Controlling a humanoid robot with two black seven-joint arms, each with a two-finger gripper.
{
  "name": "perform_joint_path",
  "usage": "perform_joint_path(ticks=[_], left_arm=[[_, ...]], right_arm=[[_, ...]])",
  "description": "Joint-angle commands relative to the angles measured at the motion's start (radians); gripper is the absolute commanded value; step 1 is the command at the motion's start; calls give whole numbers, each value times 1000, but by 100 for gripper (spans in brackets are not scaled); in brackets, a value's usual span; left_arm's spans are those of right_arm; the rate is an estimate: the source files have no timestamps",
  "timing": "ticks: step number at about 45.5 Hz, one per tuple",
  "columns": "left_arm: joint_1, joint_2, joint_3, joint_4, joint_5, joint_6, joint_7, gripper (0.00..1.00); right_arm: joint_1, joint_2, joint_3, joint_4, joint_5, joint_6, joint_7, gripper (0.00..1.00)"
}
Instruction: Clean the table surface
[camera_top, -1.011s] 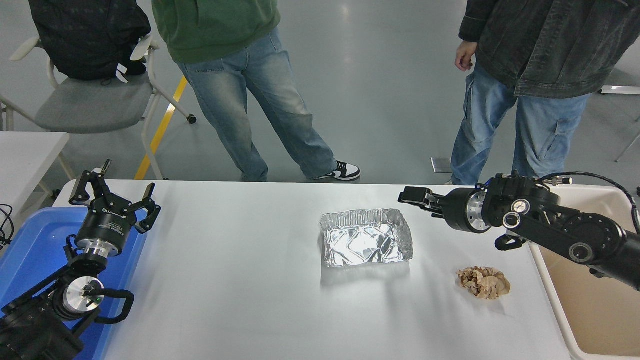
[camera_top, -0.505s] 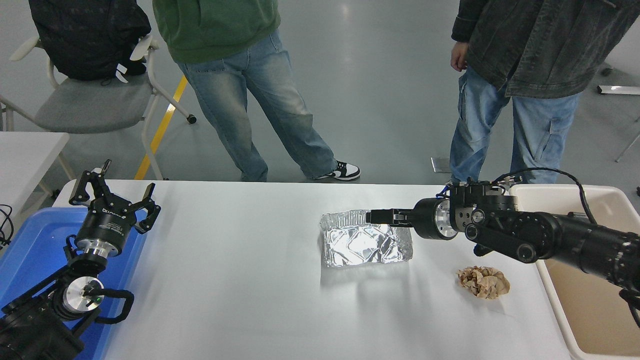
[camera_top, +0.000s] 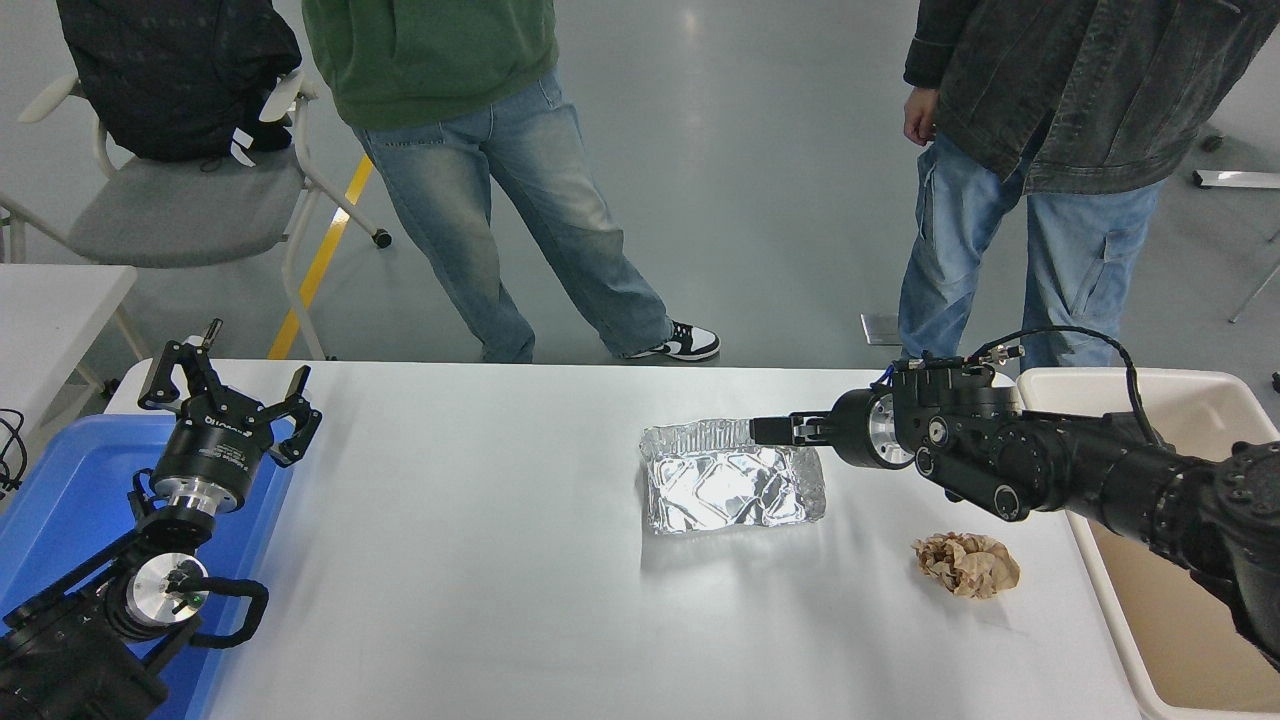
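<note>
The table surface (camera_top: 480, 560) is a wide, plain white, matte top with rounded corners, lying flat and filling most of the lower view. On it rest a crinkled foil tray (camera_top: 733, 488) right of centre and a crumpled brown paper ball (camera_top: 966, 564) nearer the right edge.

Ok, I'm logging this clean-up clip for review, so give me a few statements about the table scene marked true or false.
1. The crumpled silver foil tray sits on the white table surface. True.
2. The right gripper is at the tray's far rim. True.
3. The crumpled brown paper ball lies inside the beige plastic bin. False: it lies on the table, left of the bin.
4. The left gripper holds the tray. False: it is parked open over the blue bin, holding nothing.
</note>
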Motion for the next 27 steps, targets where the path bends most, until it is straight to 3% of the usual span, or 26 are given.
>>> perform_joint_path(ticks=[1, 27], left_arm=[[0, 0, 0, 0, 0, 0, 0, 99], [0, 0, 0, 0, 0, 0, 0, 99]], right_arm=[[-27, 22, -25, -31, 80, -15, -7, 98], [-101, 142, -34, -238, 100, -51, 3, 98]])
